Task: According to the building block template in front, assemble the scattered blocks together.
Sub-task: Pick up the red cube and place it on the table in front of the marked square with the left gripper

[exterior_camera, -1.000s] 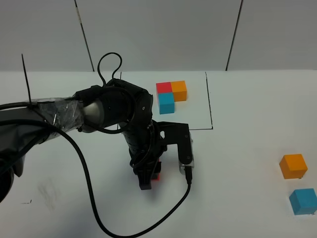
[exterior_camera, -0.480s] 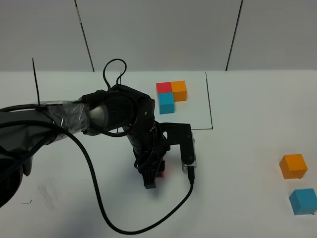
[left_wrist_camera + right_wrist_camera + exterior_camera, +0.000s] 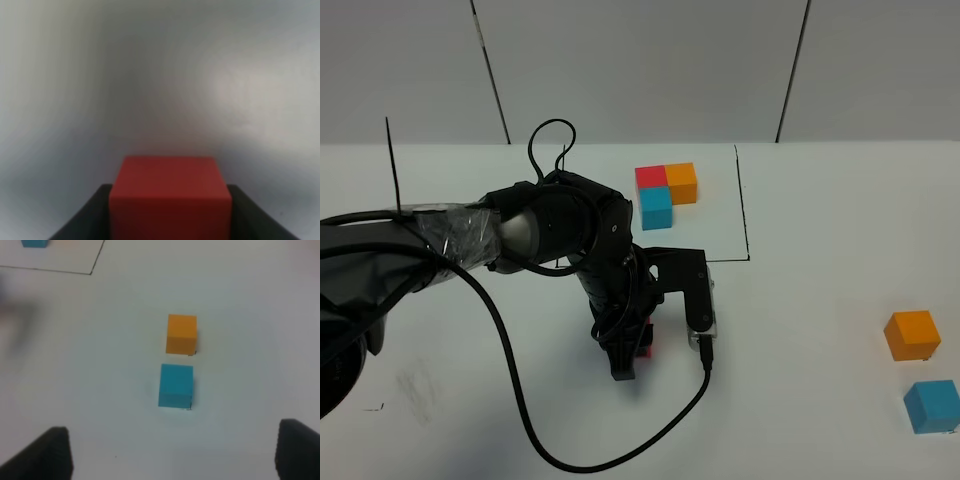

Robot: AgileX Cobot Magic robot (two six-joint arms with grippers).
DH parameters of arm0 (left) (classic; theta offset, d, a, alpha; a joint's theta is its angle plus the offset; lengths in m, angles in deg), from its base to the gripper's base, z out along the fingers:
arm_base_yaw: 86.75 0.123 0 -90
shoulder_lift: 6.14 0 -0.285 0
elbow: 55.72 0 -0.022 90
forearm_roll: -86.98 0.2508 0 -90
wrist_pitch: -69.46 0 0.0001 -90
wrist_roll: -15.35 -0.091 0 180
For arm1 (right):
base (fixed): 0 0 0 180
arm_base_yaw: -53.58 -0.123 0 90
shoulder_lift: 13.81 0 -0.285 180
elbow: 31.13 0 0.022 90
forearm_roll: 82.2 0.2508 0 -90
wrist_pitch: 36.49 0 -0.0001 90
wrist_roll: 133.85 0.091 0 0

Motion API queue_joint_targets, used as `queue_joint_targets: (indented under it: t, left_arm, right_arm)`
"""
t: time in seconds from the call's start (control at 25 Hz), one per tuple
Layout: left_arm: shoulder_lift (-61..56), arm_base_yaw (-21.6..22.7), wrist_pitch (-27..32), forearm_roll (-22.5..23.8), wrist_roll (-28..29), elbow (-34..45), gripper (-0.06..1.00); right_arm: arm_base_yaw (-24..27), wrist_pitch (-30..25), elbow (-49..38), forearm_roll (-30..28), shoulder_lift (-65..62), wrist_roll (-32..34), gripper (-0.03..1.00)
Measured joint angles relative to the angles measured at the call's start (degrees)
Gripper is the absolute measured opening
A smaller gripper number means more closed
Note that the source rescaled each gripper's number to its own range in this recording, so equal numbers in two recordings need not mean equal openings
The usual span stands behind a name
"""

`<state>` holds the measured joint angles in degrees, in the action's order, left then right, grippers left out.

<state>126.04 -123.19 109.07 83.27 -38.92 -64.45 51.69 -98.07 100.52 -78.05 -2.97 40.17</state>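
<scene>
Left wrist view: left gripper (image 3: pixel 170 220) grips the red cube (image 3: pixel 170 197) near the middle of the table (image 3: pixel 820 300). Fingers of the right gripper (image 3: pixel 172 455) stand wide apart over the orange cube (image 3: pixel 181 333) and the blue cube (image 3: pixel 176 385) by the right edge. Template (image 3: pixel 666 193) sits toward the far edge.

I've got the left arm (image 3: pixel 545 232) stretched in low, left gripper (image 3: pixel 630 352) pointing down, jaws clamped on a red block (image 3: pixel 170 195); right gripper (image 3: pixel 170 455) hangs with jaws spread wide.
</scene>
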Motion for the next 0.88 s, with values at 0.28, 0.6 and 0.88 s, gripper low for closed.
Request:
queue_joint_targets:
  t: [0.28, 0.6, 0.88]
  left_arm:
    - [0.0, 0.0, -0.05, 0.0, -0.04, 0.0, 0.0]
    - [0.0, 0.0, -0.11, 0.0, -0.04, 0.0, 0.07]
    - [0.0, 0.0, -2.26, -0.05, 0.02, 0.0, 0.6]
  right_arm:
    - [0.0, 0.0, 0.0, 0.0, 0.0, -0.06, 0.73]
    - [0.0, 0.0, 0.0, 0.0, 0.0, -0.06, 0.73]
    - [0.0, 0.0, 0.0, 0.0, 0.0, 0.04, 0.73]
